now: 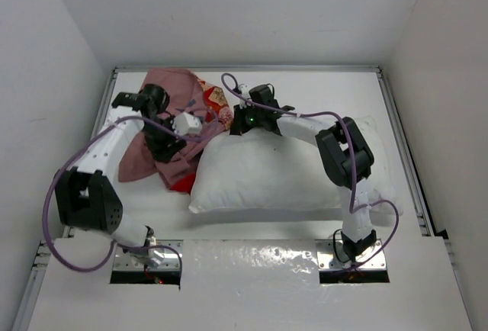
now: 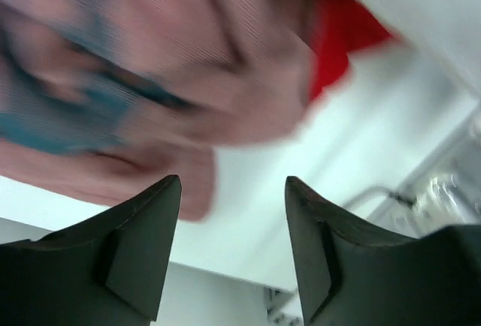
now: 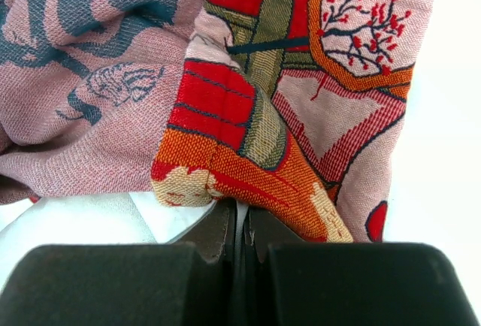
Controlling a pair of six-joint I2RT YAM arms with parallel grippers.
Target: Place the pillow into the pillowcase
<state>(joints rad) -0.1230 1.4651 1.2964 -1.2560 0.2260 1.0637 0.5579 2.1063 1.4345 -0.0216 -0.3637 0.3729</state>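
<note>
The white pillow (image 1: 267, 172) lies across the middle of the table. The pillowcase (image 1: 174, 87) is bunched at its upper left, mostly faded pink inside showing, with red print at the edges. My right gripper (image 1: 229, 122) is at the pillow's top left corner. In the right wrist view the gripper (image 3: 240, 217) is shut with a thin strip of white pillow (image 3: 75, 221) cloth between the jaws, and a printed fold of pillowcase (image 3: 248, 116) drapes over the tips. My left gripper (image 1: 168, 150) hangs open and empty above the pillowcase (image 2: 150, 78), also seen in its wrist view (image 2: 233, 183).
The white table (image 1: 252, 87) is fenced by a metal rail (image 1: 400, 140) and white walls. Purple cables loop from both arms, one over the pillowcase (image 1: 229, 87). The arm bases stand on a white shelf (image 1: 252, 262) at the near edge.
</note>
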